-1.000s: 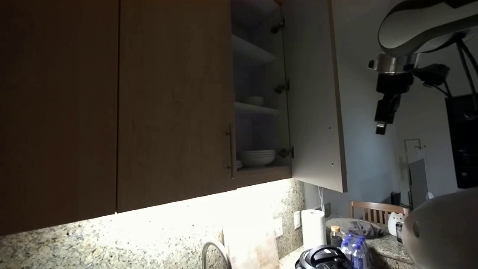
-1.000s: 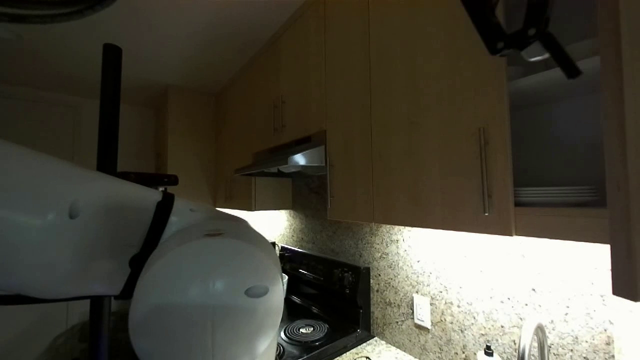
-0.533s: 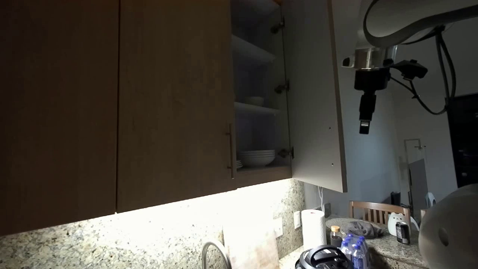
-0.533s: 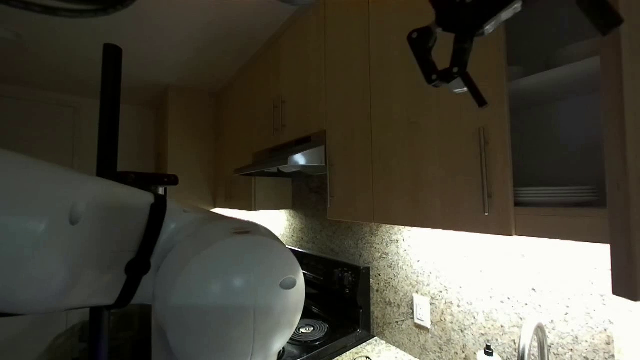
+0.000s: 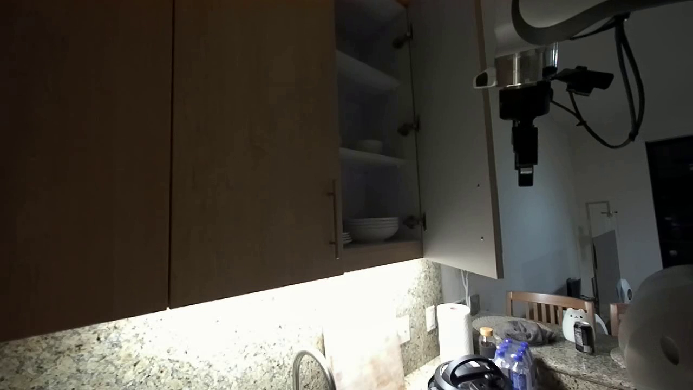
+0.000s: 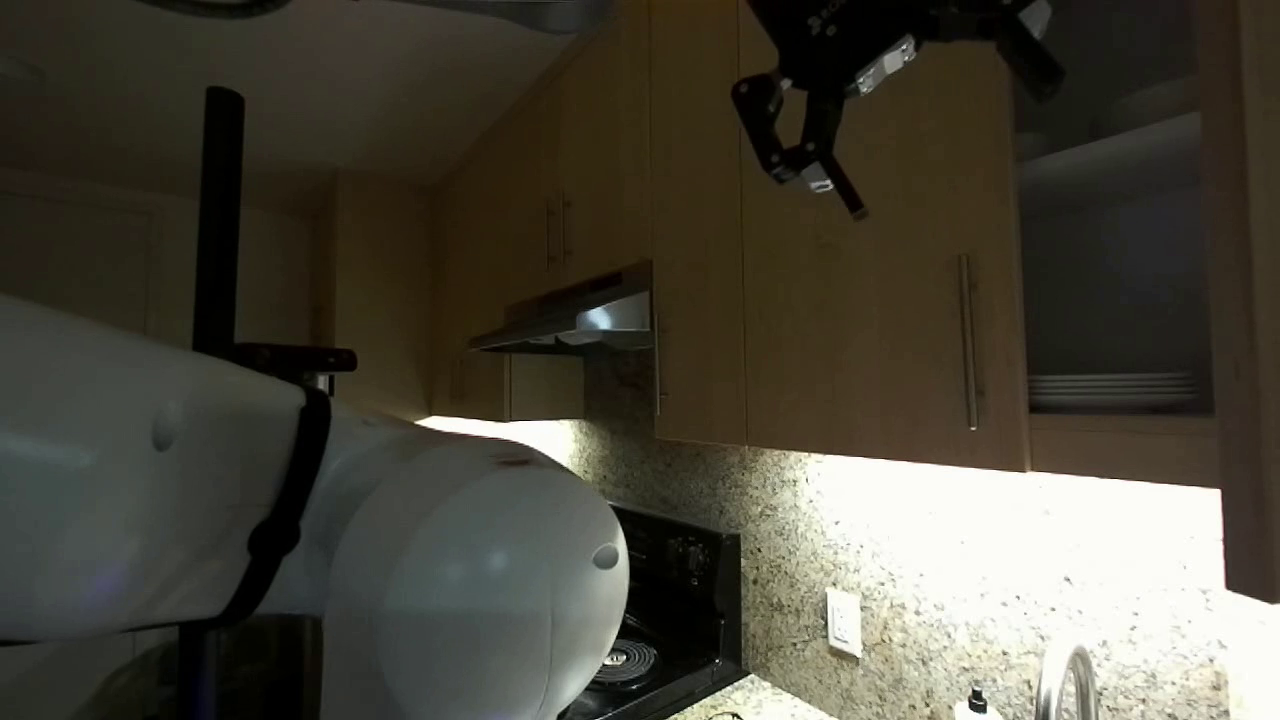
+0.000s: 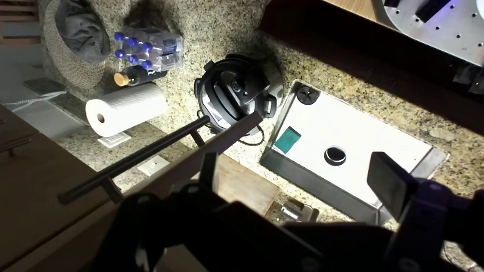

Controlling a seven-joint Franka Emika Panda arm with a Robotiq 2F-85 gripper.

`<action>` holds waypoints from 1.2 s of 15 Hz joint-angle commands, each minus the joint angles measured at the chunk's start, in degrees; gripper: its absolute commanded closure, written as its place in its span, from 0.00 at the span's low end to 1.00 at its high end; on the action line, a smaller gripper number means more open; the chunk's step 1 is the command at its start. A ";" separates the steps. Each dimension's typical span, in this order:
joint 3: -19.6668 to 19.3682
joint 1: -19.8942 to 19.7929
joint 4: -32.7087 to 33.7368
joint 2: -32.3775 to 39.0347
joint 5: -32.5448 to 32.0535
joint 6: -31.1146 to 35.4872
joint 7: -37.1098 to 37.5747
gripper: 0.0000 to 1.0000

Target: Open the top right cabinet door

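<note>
Hand spread wide; near it, the top right cabinet door stands open.

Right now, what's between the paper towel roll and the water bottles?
An orange-capped dark bottle stands between the paper towel roll and the blue-capped water bottles in the wrist view. That bottle also shows between them in an exterior view.

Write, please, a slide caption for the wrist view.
Looking down past the open gripper and open cabinet door at a sink.
</note>
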 commanded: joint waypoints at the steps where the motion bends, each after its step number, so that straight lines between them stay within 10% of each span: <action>1: 1.57 4.56 2.44 1.85 -0.95 -2.80 0.74 0.00; 18: 7.96 8.11 9.84 21.02 2.95 6.46 17.56 0.00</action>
